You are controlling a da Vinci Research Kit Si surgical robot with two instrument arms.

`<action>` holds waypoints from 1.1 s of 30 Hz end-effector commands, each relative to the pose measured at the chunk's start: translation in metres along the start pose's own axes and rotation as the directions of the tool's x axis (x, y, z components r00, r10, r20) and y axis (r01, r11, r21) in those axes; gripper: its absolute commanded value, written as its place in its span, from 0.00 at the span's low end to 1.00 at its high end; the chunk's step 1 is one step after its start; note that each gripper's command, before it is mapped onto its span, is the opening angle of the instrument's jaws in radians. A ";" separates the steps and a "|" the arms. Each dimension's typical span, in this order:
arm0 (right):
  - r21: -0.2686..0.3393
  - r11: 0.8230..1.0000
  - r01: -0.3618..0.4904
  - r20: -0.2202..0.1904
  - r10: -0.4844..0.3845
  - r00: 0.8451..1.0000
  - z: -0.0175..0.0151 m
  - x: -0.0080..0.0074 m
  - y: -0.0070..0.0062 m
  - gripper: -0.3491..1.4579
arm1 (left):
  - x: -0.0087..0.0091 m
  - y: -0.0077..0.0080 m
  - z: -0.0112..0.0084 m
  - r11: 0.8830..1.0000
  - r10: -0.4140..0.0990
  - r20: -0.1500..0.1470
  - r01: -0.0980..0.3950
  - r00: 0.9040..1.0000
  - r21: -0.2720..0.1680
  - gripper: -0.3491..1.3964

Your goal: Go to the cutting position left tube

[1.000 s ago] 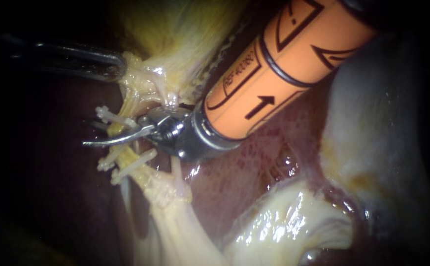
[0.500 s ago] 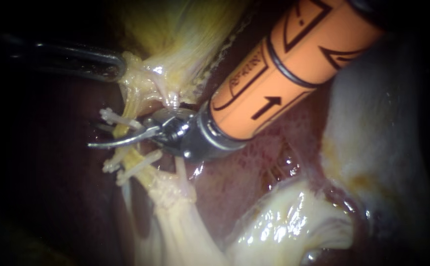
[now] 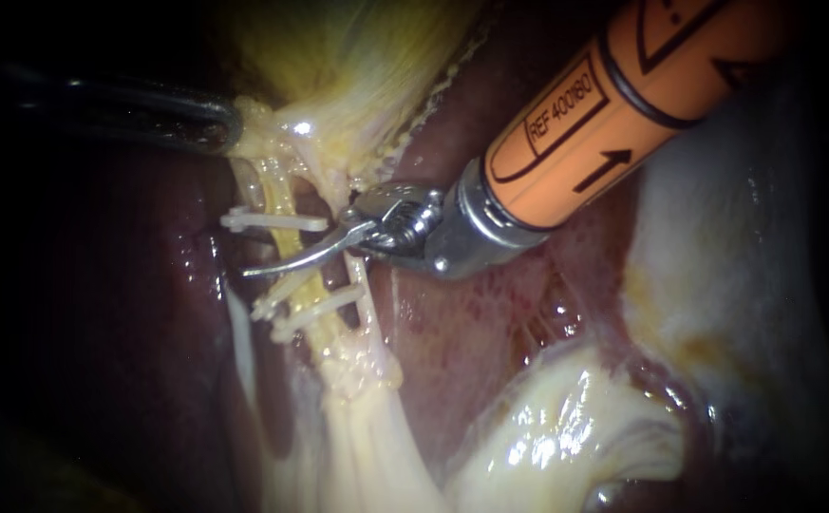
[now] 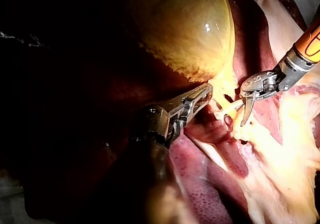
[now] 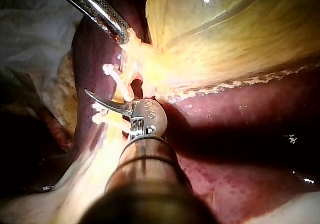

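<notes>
The left tube (image 3: pixel 283 195) runs yellow from the gallbladder (image 3: pixel 338 76) down over the dark liver (image 3: pixel 471 332). It carries 3 white clips: 1 upper clip (image 3: pixel 272 221) and 2 lower clips (image 3: pixel 305 309) close together. In the gap between them, a curved blade of the right instrument (image 3: pixel 281 266) lies across the tube. From here I cannot tell whether its pincer is apart or together. Higher up, the left instrument (image 3: pixel 229 128) has its pincer clamped on the gallbladder's pale lower end.

The right instrument (image 3: pixel 281 266) is silver-tipped, orange with black lines; clips (image 3: pixel 272 220) white, gallbladder (image 3: pixel 357 66) yellow, liver (image 3: pixel 471 332) dark red.
</notes>
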 end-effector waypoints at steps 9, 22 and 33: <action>0.001 0.999 -0.052 -0.004 0.052 0.999 -0.0009 0.0011 -0.0002 0.87 | 0.0000 0.0000 0.0000 1.000 -0.002 0.000 0.002 1.000 0.000 0.00; 0.054 0.997 -0.057 -0.040 0.060 0.997 -0.0002 0.0001 -0.0004 0.87 | 0.0000 0.0000 0.0000 1.000 -0.002 0.000 0.002 1.000 0.000 0.00; 0.121 0.990 0.071 -0.110 -0.058 0.992 0.0013 0.0005 -0.0015 0.87 | 0.0000 0.0000 0.0000 1.000 -0.002 0.000 0.002 1.000 0.000 0.00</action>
